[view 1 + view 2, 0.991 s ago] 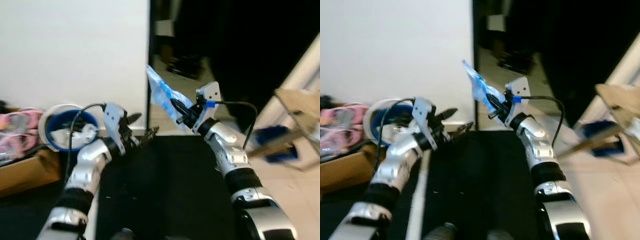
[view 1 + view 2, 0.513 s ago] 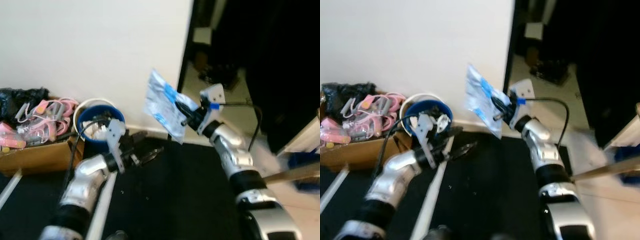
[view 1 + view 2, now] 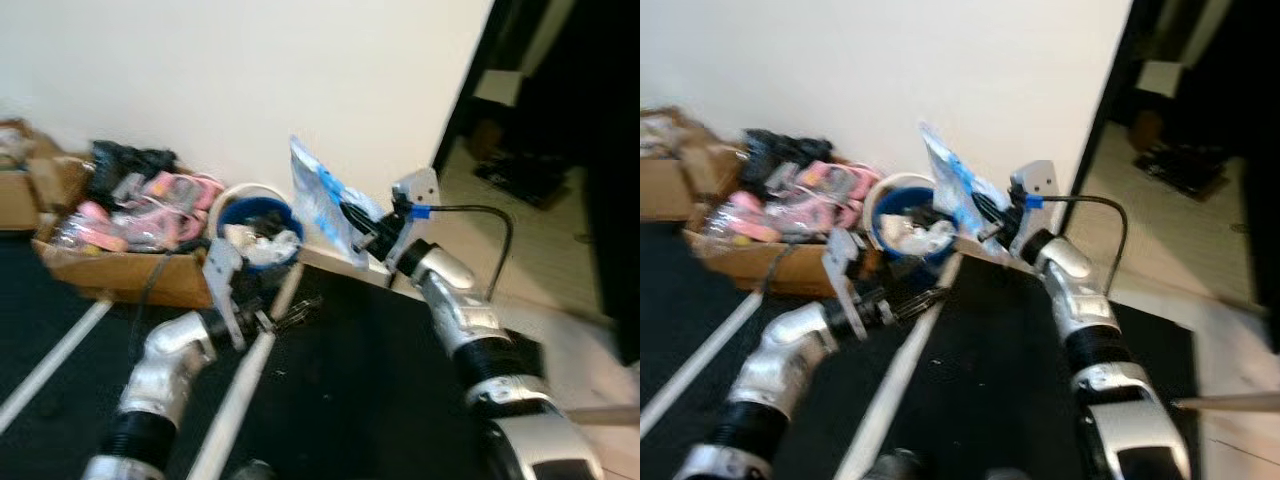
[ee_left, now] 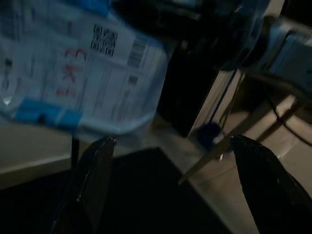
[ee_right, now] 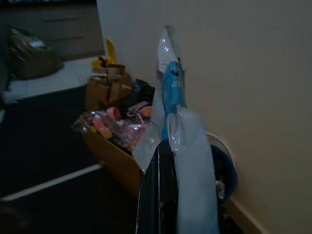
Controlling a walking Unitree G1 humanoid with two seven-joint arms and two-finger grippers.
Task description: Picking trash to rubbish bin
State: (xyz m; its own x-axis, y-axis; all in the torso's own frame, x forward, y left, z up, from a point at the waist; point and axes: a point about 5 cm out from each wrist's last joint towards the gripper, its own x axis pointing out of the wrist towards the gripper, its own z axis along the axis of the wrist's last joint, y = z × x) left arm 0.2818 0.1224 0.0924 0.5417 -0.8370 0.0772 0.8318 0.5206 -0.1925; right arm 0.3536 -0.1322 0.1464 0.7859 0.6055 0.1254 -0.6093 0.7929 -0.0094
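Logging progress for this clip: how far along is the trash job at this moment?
Done: the bin by the wall already holds crumpled white trash. In hand: the right gripper is shut on a blue-and-white plastic wrapper, held up in the air close to the bin; the left gripper is open and holds nothing, low over the dark floor. Left: carry the wrapper over the bin's opening and release it.

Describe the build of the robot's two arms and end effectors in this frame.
Both arms are glossy silver shells with ribbed black joint bands. Each ends in a white angular wrist bracket and two long black fingers. The right end effector has a strip of blue tape at its bracket and a black cable looping back along the forearm. The left end effector also trails a black cable.
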